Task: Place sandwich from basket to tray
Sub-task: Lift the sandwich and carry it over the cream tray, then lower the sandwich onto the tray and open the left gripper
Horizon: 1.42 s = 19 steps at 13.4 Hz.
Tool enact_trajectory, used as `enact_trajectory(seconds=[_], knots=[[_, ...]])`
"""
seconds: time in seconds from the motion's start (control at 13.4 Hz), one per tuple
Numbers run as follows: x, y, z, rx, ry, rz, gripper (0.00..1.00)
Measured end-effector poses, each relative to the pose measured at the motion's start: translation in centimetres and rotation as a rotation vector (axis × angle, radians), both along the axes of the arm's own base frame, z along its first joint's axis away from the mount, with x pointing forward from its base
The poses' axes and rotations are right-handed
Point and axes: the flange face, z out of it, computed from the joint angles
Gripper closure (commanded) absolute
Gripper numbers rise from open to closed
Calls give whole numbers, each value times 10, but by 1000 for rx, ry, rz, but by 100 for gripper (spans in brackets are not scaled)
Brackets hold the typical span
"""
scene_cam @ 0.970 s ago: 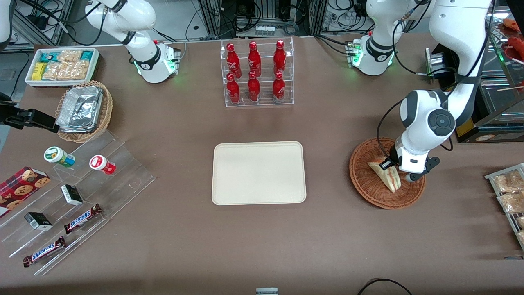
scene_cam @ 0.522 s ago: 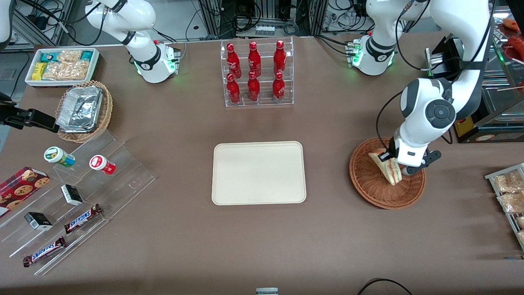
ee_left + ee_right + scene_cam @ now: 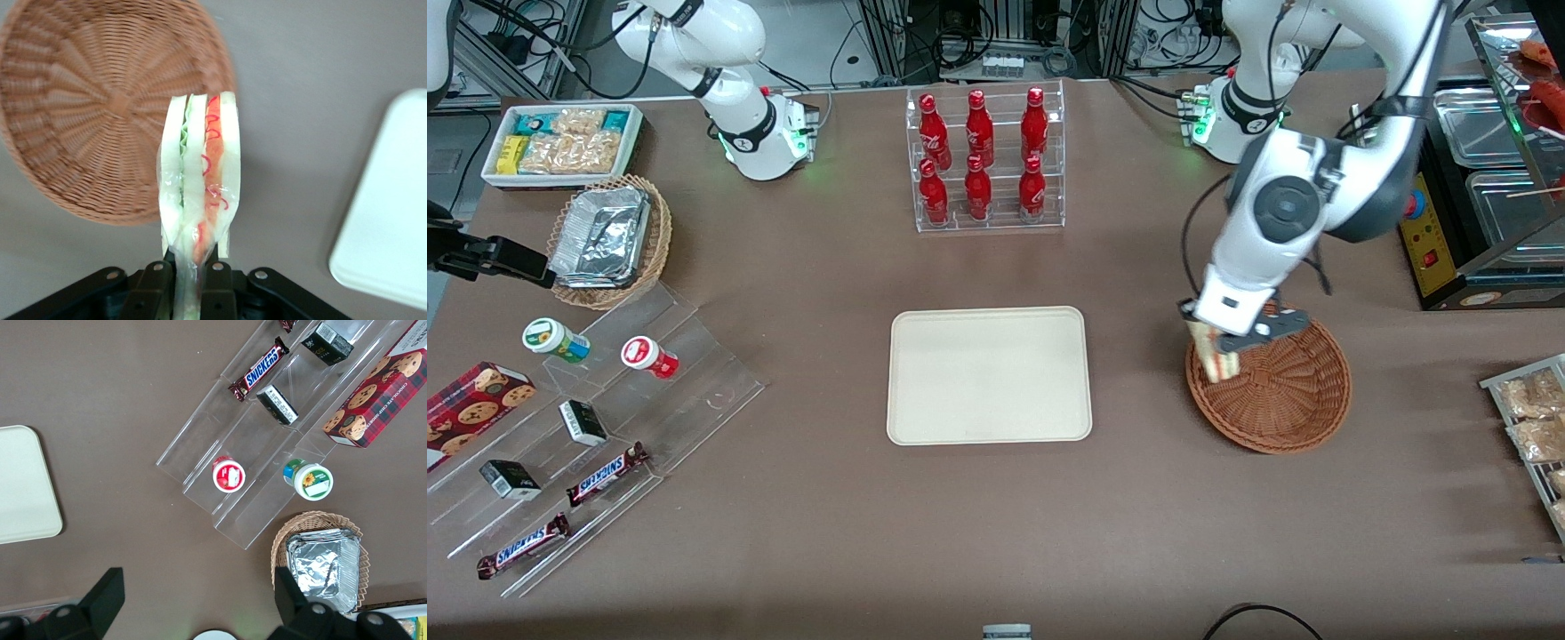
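Note:
My gripper (image 3: 1224, 346) (image 3: 189, 272) is shut on the sandwich (image 3: 1216, 360) (image 3: 198, 200), a wrapped wedge of pale bread with red and green filling. The sandwich hangs in the air over the rim of the reddish-brown wicker basket (image 3: 1280, 391) (image 3: 100, 113), on the side toward the tray. Nothing lies in the basket. The cream tray (image 3: 989, 374) (image 3: 390, 220) lies flat at the table's middle with nothing on it, a short gap of brown table between it and the basket.
A clear rack of red bottles (image 3: 985, 160) stands farther from the front camera than the tray. Packets on a wire rack (image 3: 1534, 418) lie at the working arm's end. Clear stepped shelves with snacks (image 3: 587, 418) and a foil-filled basket (image 3: 609, 240) sit toward the parked arm's end.
My gripper has lifted the sandwich out of the basket and carried it toward the tray, to above the basket's rim. The basket is left with nothing in it.

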Motion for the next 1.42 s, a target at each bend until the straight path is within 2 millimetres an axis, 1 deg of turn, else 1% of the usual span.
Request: enact_trajectory(seconds=[0.15,0.3,0.52,0.67,0.82,1.12,1.42], knots=[[-12,-40,1,-4,-5,-68,100],[-19,-79,0,-12,-13,-115,100],[-21,-139,-10,-26,-21,-165,100],[-21,-173,-21,-35,-21,-198,100],[-18,-196,-29,-44,-24,-216,100],[-11,-229,-46,-77,-53,-224,100],[-11,-248,-79,-128,-91,-241,100]])
